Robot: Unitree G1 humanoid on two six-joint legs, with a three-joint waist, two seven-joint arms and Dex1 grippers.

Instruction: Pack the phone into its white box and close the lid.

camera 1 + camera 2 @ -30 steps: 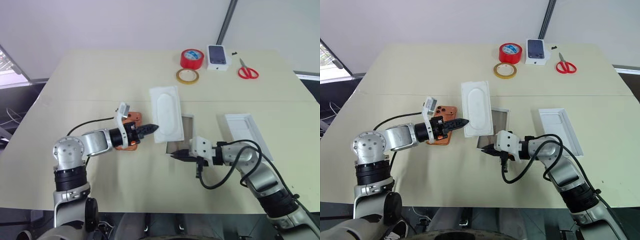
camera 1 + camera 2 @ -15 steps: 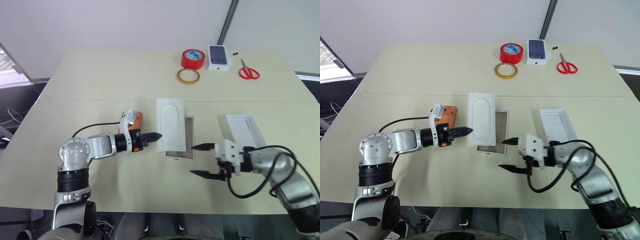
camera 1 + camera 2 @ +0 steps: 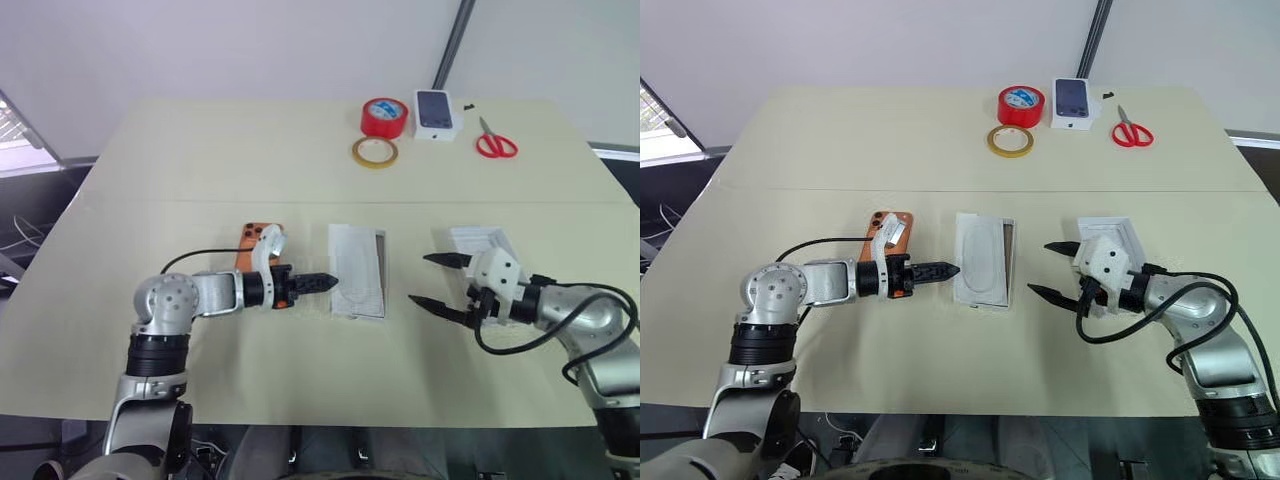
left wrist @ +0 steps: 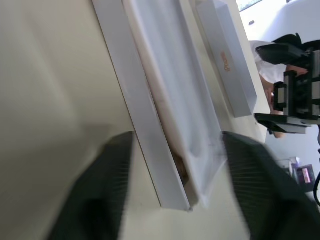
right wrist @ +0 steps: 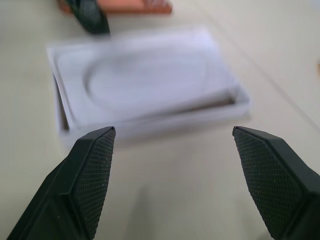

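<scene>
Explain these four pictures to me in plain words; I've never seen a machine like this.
A two-armed robot stands at a table. Two pictures come from cameras in its head, two from its wrists, looking along the black fingers. The left gripper and right gripper are both open and hold nothing. Between them lies the white box with a thin white insert resting in it. The orange phone lies behind the left arm, the lid behind the right. At the far edge: red tape, a yellowish tape ring, scissors, another small box.
</scene>
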